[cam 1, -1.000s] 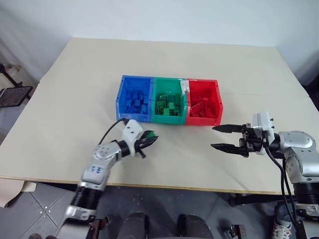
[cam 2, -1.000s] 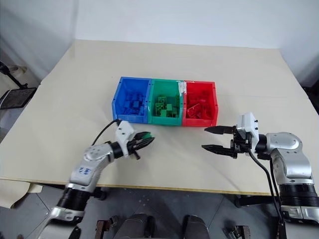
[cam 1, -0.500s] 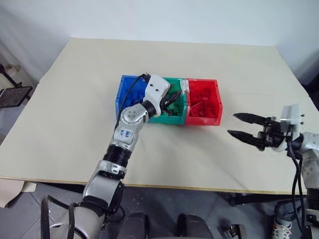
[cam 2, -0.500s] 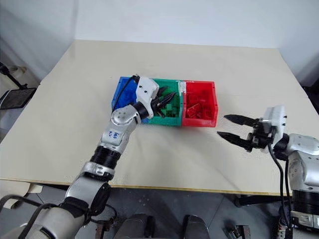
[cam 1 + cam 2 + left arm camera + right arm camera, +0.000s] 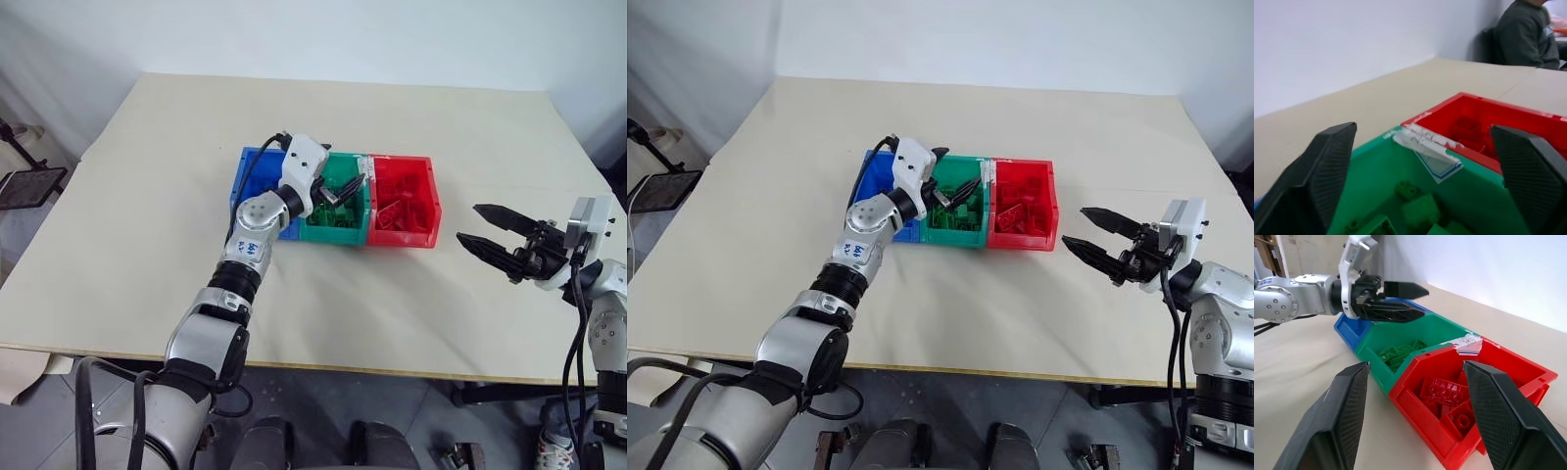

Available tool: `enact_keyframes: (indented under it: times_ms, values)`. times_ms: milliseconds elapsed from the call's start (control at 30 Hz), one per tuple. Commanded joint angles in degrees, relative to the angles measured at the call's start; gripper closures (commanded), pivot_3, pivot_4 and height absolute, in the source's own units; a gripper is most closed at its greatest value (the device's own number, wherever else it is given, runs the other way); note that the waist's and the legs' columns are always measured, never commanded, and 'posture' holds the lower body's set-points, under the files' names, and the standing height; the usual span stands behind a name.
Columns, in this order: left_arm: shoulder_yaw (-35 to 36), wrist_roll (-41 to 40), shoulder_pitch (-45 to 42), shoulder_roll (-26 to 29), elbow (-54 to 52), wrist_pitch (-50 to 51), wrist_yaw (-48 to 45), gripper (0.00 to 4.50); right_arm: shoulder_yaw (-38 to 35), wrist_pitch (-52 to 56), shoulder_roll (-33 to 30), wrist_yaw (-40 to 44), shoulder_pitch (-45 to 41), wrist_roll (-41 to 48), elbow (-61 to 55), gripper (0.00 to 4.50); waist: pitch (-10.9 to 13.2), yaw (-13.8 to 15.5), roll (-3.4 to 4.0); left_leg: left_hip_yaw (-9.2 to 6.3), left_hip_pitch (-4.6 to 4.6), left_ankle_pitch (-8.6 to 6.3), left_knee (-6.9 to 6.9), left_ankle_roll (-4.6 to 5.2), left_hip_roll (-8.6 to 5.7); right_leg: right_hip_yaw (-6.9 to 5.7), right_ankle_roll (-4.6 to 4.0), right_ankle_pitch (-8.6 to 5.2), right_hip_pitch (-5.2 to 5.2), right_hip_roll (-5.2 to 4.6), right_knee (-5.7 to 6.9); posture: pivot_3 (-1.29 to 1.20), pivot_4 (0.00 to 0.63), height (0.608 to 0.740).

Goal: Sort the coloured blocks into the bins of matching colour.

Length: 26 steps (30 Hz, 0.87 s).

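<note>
Green bin (image 5: 336, 196) sits mid-row btwn blue bin (image 5: 257, 186) and red bin (image 5: 404, 196), near the tabletop (image 5: 147, 176) centre, w/ green blocks (image 5: 1396, 355) piled inside; red blocks (image 5: 1442, 391) lie in the red one. We judge the bricks light, stiff, slick-sided, best pinched across flat sides, not studs. Our left gripper (image 5: 345, 186) hovers over the green bin, forearm reaching fwd, fingers apart w/ nothing btwn them. Our right gripper (image 5: 490, 233) hangs above the tabletop toward the right edge, pointing at the bins, fingers apart, empty.
</note>
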Motion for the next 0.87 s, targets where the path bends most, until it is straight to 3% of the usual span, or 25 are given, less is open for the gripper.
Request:
enact_keyframes:
  times_ms: [33, 167, 367, 500, 600, 867]
  values:
    - [0.02, -3.30, 4.46, 1.89, -11.66, 3.17, -5.48, 0.02, -1.07, -0.20, -1.01, 0.74, -1.26, 1.02, -0.35, 1.34, 0.00, -0.26, 0.00, 0.00, 0.01, 0.00, 0.00, 0.00, 0.01, 0.01, 0.00, 0.00, 0.00, 0.00, 0.02, 0.00, 0.150, 0.740]
    - [-1.51, -13.24, 23.58, 10.99, -44.56, 25.68, -13.25, 0.02, 1.54, -0.02, -3.85, 5.72, -1.37, -0.90, 1.04, 1.34, -0.04, -1.83, 0.09, 0.03, 0.07, 0.01, -0.09, -0.02, 0.11, 0.10, -0.01, 0.00, -0.05, 0.07, 0.04, 0.00, 0.150, 0.740]
    - [3.94, -25.20, 41.19, 24.94, -63.23, 38.16, -22.67, 0.02, 4.99, 0.43, -7.56, 12.62, -2.99, -2.28, 3.49, 1.34, -0.02, -2.22, 0.08, -0.11, 0.07, 0.03, 0.02, -0.06, 0.19, 0.32, -0.05, -0.02, 0.07, 0.01, 0.02, 0.00, 0.150, 0.740]
    - [9.89, -27.62, 50.10, 32.09, -65.18, 36.87, -28.00, 0.02, 7.36, -1.54, -10.43, 18.48, -4.10, -4.58, 7.32, 1.34, -0.02, -1.91, 0.10, -0.22, 0.06, 0.01, 0.00, -0.07, 0.15, 0.57, -0.07, -0.04, 0.12, -0.25, -0.07, 0.00, 0.150, 0.740]
    - [15.90, -27.22, 54.32, 35.60, -60.98, 32.01, -32.01, 0.02, 8.72, -3.07, -11.57, 21.15, -6.53, -6.04, 11.03, 1.34, -0.02, -1.74, 0.09, -0.22, 0.04, 0.00, -0.02, -0.07, 0.15, 0.56, -0.09, -0.05, 0.13, -0.26, -0.14, 0.00, 0.150, 0.740]
    - [21.64, -25.90, 52.09, 39.29, -50.25, 24.89, -35.15, 0.02, 10.67, -5.49, -11.58, 23.11, -10.20, -7.87, 16.23, 1.34, -0.01, -1.77, 0.12, -0.18, 0.05, -0.03, -0.04, -0.09, 0.15, 0.51, -0.12, -0.06, 0.06, -0.28, -0.07, 0.00, 0.150, 0.740]
